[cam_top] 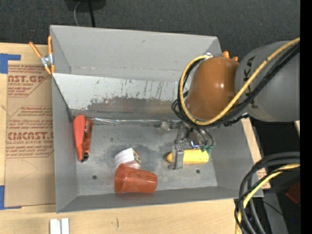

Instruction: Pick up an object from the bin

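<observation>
Jaws low over the bin (122,57) floor, right of centre, at left end of yellow oblong item (196,157). Open or closed: cannot tell. Orange cup (135,180) lies further left.

I'm working a robotics lab, grey metal bin (131,52) on a wooden benchtop (161,216), cabled industrial arm (273,87), dark carpet (204,9) beyond.

I work from a single camera, set above the bin (136,52) and somewhat to one side, looking down into it. It sits near enough that the bin's sloped walls ring the gripper (177,158) on every side. The arm (273,87) enters from the gripper's right, and its orange wrist cover (214,87) looms just above the gripper.
</observation>
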{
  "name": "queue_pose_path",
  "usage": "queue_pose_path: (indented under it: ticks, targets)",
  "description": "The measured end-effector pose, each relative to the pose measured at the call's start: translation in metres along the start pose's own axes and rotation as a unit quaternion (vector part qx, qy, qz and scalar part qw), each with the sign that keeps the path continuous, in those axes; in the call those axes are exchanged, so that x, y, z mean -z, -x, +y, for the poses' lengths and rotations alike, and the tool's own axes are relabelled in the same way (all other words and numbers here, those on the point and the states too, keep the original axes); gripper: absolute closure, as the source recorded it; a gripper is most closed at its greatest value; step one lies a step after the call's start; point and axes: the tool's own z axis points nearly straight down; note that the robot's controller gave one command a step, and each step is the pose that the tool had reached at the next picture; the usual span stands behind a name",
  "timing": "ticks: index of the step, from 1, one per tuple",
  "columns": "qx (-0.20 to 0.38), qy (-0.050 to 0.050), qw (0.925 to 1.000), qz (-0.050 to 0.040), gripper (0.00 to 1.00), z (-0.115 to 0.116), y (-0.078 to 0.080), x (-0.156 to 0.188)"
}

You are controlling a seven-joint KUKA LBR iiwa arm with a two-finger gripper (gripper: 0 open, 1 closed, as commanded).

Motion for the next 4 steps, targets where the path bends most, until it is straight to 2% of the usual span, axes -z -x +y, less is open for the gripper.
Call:
queue_pose_path:
  ticks: [1, 2, 3, 4]
  targets:
    - [0.117, -0.001, 0.9931, 0.0034, 0.0, -0.028, -0.019, -0.018]
    - [0.126, 0.001, 0.992, 0.0009, 0.0, -0.044, -0.03, -0.033]
    - [0.148, 0.0, 0.9889, 0.0034, 0.0, -0.058, -0.033, -0.036]
    - [0.217, 0.0, 0.9761, 0.0011, 0.0, -0.079, -0.008, -0.041]
